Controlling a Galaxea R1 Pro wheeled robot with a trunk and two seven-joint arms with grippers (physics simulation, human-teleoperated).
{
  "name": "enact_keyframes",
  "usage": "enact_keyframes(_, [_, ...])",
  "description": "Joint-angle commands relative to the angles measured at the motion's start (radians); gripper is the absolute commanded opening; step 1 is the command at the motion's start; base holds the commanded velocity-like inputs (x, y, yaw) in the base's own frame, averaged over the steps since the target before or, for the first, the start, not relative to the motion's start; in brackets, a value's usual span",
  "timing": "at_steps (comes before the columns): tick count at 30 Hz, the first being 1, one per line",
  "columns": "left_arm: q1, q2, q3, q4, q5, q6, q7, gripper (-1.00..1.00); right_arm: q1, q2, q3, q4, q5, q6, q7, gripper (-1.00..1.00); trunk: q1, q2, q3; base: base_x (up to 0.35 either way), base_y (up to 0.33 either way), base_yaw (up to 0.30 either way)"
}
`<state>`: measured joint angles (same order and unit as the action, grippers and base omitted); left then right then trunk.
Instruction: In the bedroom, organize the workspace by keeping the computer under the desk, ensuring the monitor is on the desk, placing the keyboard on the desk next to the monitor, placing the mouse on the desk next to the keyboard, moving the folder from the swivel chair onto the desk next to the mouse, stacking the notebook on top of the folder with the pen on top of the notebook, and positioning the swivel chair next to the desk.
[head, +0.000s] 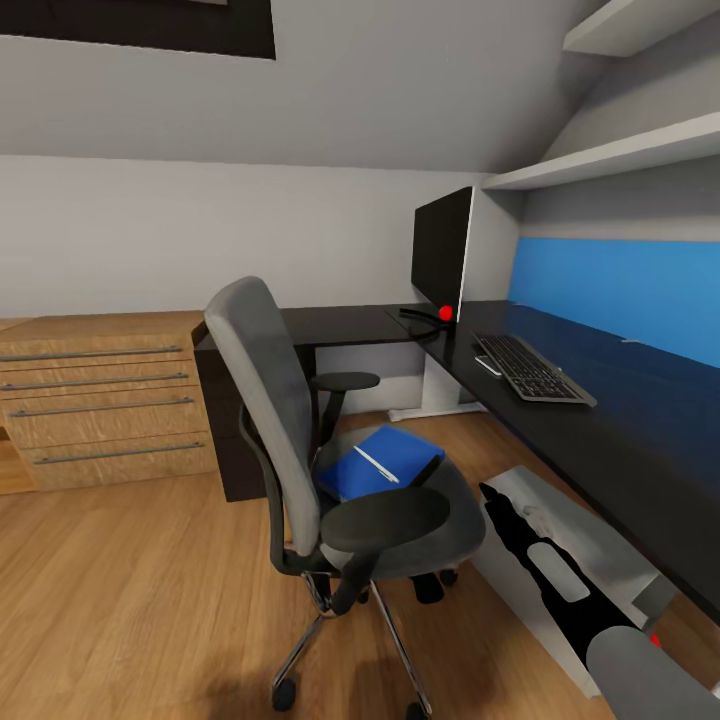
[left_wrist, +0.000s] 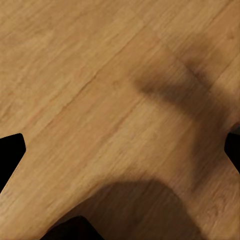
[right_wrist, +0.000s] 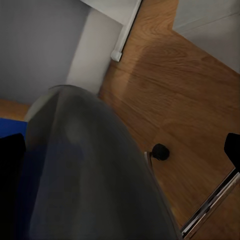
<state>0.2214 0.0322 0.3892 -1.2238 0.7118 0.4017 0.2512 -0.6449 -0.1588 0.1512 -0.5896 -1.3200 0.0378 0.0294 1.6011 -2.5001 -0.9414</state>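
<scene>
- Two things are already sitting where the task wants them: the monitor (head: 441, 255) is standing upright at the corner of the black counter (head: 620, 430), and the keyboard (head: 530, 368) is lying just beside it, along the front edge.
- The folder (head: 378, 462) is lying flat on the seat of the swivel chair (head: 330, 470), with the pen (head: 376, 464) resting across its cover; both probably need lifting off before the chair gets pushed in.
- The chair is standing on the floor close to the counter, turned partly away, its seat facing the counter's underside.
- The right arm is reaching in low beside the seat; its right gripper (right_wrist: 125, 145) is looking spread, with dark fingertips at both edges of the wrist view and nothing between them but the blurred grey seat edge.
- The left gripper (left_wrist: 120, 150) is hanging over bare wooden floor (left_wrist: 90, 75), likewise spread and holding nothing.
- The room is showing warm plank flooring, a wooden drawer chest (head: 100, 400) by the wall, white shelves and a blue wall panel (head: 620, 290) behind the counter.
</scene>
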Motion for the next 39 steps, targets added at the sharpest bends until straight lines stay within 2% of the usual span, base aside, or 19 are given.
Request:
enact_keyframes(1, [0.0, 0.0, 0.0, -0.002, 0.011, 0.003, 0.007, 1.0, -0.001, -0.001, 0.005, 0.0, -0.008, 0.0, 0.002, 1.0, 0.0, 0.0, -0.001, 0.0, 0.0, 0.0])
enact_keyframes(4, [0.0, 0.0, 0.0, -0.002, 0.011, 0.003, 0.007, 1.0, -0.001, -0.001, 0.005, 0.0, -0.008, 0.0, 0.002, 1.0, 0.0, 0.0, -0.001, 0.0, 0.0, 0.0])
enact_keyframes(10, [0.004, 0.019, 0.011, -0.036, 0.013, 0.007, 0.009, 1.0, 0.013, -0.001, 0.008, -0.011, -0.025, 0.009, 0.004, 1.0, 0.0, 0.0, -0.001, 0.0, 0.0, 0.0])
enact_keyframes(15, [0.003, 0.023, 0.013, -0.064, 0.014, 0.013, 0.009, 1.0, 0.015, -0.001, 0.007, -0.007, -0.027, 0.013, 0.003, 1.0, 0.002, -0.002, -0.02, 0.0, 0.0, 0.0])
enact_keyframes(16, [0.003, 0.024, 0.012, -0.11, 0.013, 0.014, 0.009, 1.0, 0.015, -0.001, 0.007, -0.005, -0.028, 0.013, 0.004, 1.0, 0.003, -0.002, -0.024, 0.0, 0.0, 0.0])
enact_keyframes(19, [0.003, 0.024, 0.012, -0.124, 0.013, 0.015, 0.011, 1.0, 0.016, 0.0, 0.006, -0.001, -0.028, 0.014, 0.003, 1.0, 0.004, -0.002, -0.036, 0.0, 0.0, 0.0])
enact_keyframes(33, [0.003, 0.023, -0.002, -0.128, 0.003, 0.013, 0.007, 1.0, 0.016, 0.004, 0.011, 0.005, -0.029, 0.013, 0.005, 1.0, 0.004, -0.002, -0.036, 0.0, 0.001, 0.0])
enact_keyframes(39, [0.003, 0.018, -0.001, -0.124, 0.003, 0.007, 0.005, 1.0, 0.016, 0.005, 0.01, 0.005, -0.03, 0.013, 0.006, 1.0, 0.004, -0.002, -0.036, 0.0, 0.179, 0.0])
